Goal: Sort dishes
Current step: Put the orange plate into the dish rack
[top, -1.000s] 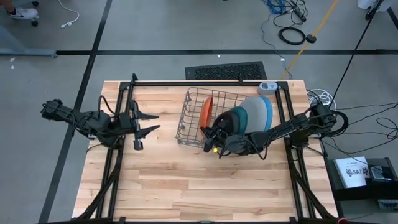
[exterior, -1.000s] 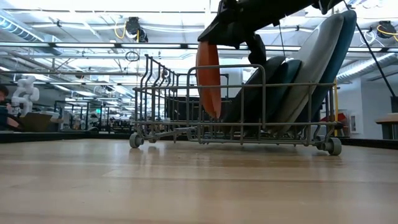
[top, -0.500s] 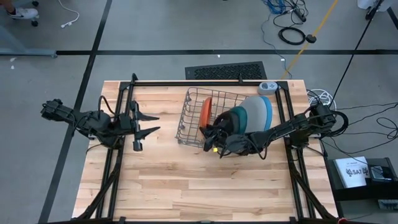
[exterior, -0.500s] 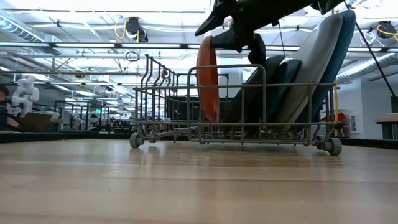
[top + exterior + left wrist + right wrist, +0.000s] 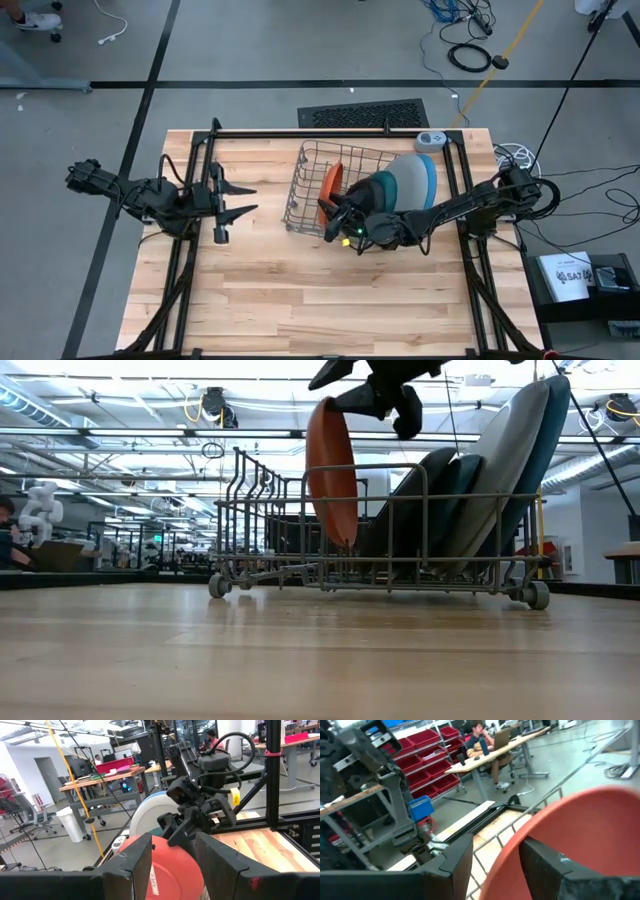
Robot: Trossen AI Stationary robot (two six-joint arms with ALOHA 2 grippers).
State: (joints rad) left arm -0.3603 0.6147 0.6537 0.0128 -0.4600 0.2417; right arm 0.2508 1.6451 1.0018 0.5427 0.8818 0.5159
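The right gripper (image 5: pixel 331 212), fingers spread, hovers just above the orange plate (image 5: pixel 329 184) standing tilted in the rack (image 5: pixel 300 190). The left gripper (image 5: pixel 243 198) waits spread at the desk's (image 5: pixel 280 300) nine o'clock side.

Right hand (image 5: pixel 335 213) parted mid-table; left hand (image 5: pixel 243 198) parted, idle.

One wire dish rack (image 5: pixel 318 190) on the table. In the rack: one orange plate (image 5: pixel 331 184), apart from the others; then a leaning stack of four — one black (image 5: pixel 365 188), one teal (image 5: pixel 384 190), one grey (image 5: pixel 405 181), one blue (image 5: pixel 429 177). Five plates total. Two robot arms.
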